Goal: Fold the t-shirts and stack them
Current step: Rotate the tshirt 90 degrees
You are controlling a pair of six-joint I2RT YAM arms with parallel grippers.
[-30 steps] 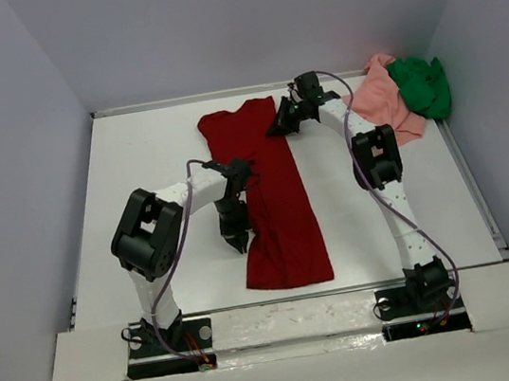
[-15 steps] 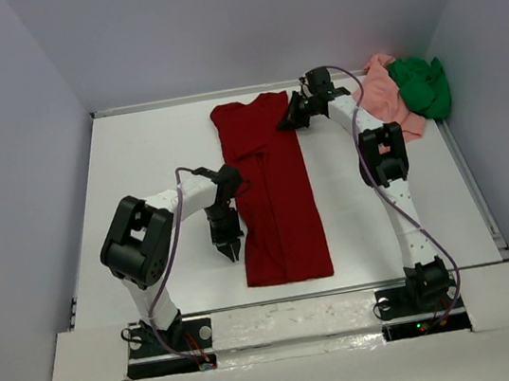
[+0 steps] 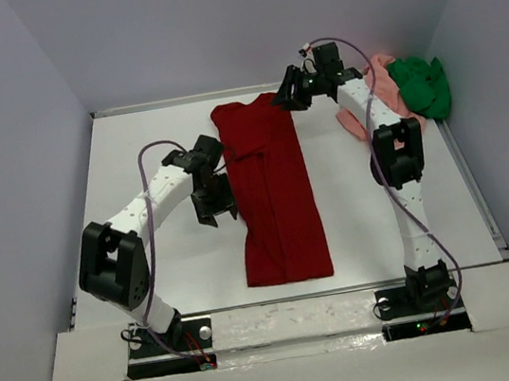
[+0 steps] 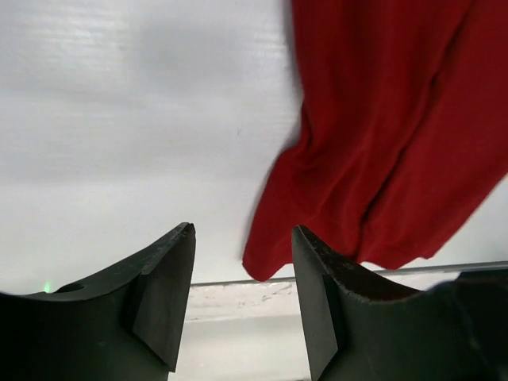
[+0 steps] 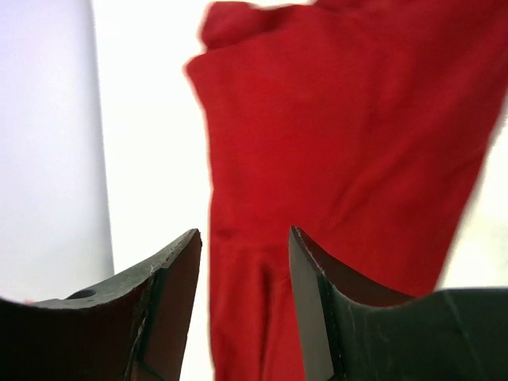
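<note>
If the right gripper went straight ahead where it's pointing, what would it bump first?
Most likely the dark red t-shirt, lying straight ahead of the right gripper; depth is unclear.

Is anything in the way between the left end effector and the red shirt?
No, nothing visible. The left end effector is open right beside the dark red t-shirt, with only bare white table showing between them.
</note>
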